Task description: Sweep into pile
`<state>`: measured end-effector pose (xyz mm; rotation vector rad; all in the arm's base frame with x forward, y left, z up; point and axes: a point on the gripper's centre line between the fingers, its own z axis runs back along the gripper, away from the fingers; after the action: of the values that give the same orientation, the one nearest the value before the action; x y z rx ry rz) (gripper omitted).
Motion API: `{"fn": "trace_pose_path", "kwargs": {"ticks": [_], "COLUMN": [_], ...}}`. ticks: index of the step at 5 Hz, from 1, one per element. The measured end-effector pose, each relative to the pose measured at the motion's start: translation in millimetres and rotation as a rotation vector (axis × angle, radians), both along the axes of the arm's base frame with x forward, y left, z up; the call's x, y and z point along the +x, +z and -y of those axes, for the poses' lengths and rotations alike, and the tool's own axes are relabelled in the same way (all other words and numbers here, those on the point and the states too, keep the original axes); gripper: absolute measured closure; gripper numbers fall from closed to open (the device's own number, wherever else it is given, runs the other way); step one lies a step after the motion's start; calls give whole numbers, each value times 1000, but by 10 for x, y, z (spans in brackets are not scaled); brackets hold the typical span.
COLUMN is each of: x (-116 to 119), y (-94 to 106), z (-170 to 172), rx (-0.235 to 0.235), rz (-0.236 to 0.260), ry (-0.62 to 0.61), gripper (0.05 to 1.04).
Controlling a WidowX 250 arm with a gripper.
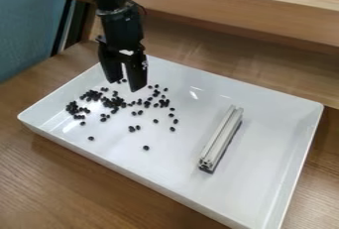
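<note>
The black gripper [126,83] hangs over the back left part of the white tray, its two fingers apart with nothing between them. Small black beans [114,102] lie scattered across the tray's left half, denser toward the left wall, with a few strays nearer the middle and front. A silvery bar [221,139] with a dark underside lies slantwise in the tray's right half, well apart from both the beans and the gripper.
The white tray [141,180] has raised walls all round and stands on a wooden table [79,188]. Behind it runs a raised wooden ledge [232,12]. A blue panel [29,34] stands at the upper left.
</note>
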<state>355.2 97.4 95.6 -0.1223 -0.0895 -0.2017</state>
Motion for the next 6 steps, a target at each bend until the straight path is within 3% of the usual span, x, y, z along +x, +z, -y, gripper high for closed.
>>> {"fn": "trace_pose_path", "kwargs": {"ticks": [1, 2, 3, 4, 5, 6], "x": [-8, 16, 38, 24, 8, -23], "y": [-119, -90, 137, 252, 337, 351], "z": [22, 243, 528, 689, 733, 725], "rx": [-15, -37, -21, -12, -6, 2], "rz": [-31, -29, 18, 32, 39, 12], "ry": [3, -16, -48, -41, -13, 27], "gripper": [82, 82, 82, 82, 82, 82]}}
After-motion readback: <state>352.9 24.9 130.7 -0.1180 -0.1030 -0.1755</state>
